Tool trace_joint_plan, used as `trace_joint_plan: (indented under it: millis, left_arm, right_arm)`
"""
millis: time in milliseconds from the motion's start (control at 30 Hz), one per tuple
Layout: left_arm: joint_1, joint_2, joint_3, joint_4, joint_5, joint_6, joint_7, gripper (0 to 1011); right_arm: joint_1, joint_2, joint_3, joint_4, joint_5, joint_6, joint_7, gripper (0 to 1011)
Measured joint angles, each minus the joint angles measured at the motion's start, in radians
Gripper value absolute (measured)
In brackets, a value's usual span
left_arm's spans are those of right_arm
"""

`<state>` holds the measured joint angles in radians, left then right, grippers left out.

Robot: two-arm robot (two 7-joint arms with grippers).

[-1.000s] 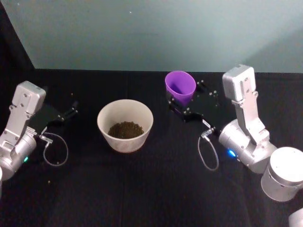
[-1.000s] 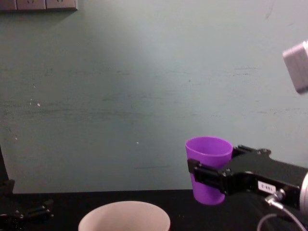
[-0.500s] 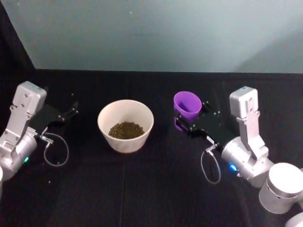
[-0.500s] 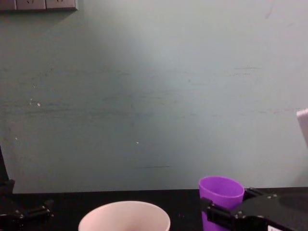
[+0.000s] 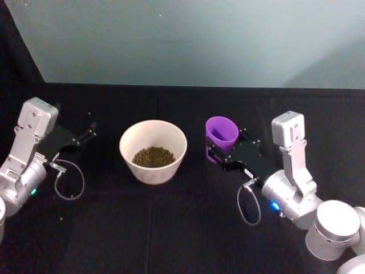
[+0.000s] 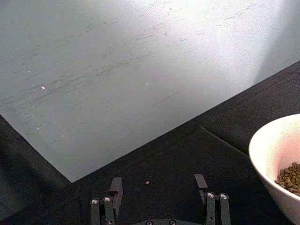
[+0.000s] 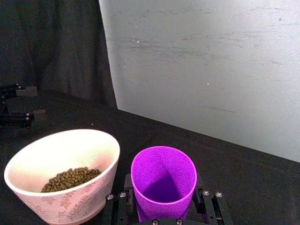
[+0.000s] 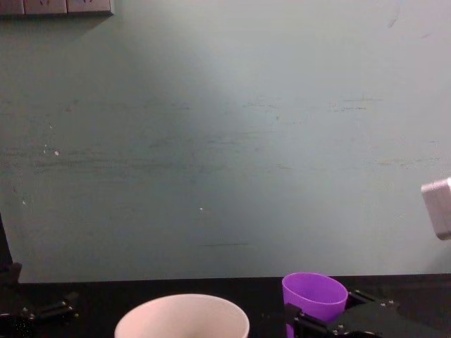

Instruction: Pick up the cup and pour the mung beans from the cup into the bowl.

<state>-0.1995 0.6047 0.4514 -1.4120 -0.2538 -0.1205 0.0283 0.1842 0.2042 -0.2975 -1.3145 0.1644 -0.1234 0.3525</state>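
Holding the cup (image 5: 221, 135) upright and empty in our right hand (image 5: 224, 155), clamped round its middle at the bowl's (image 5: 153, 150) three o'clock, we judge the beans (image 5: 153, 156) poured, while our left hand (image 5: 84, 135) rests apart at nine o'clock on the worktop (image 5: 171, 228).

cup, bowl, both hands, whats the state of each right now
cup: upright, empty, held in the right hand.
bowl: upright on the table, mung beans inside.
right hand: shut on the cup, right of the bowl.
left hand: open, holding nothing, left of the bowl.
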Motion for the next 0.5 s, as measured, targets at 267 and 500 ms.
trace_joint_plan:
  millis: [267,500]
  left_arm:
    - [0.0,0.0,0.0,0.0,0.0,0.0,0.0,1000]
    - [0.0,0.0,0.0,0.0,0.0,0.0,0.0,1000]
  right_arm:
    - [0.0,0.004,-0.008,0.002,0.005,0.001,-0.012,754]
    - [0.0,0.002,-0.007,0.003,0.017,0.002,-0.019,894]
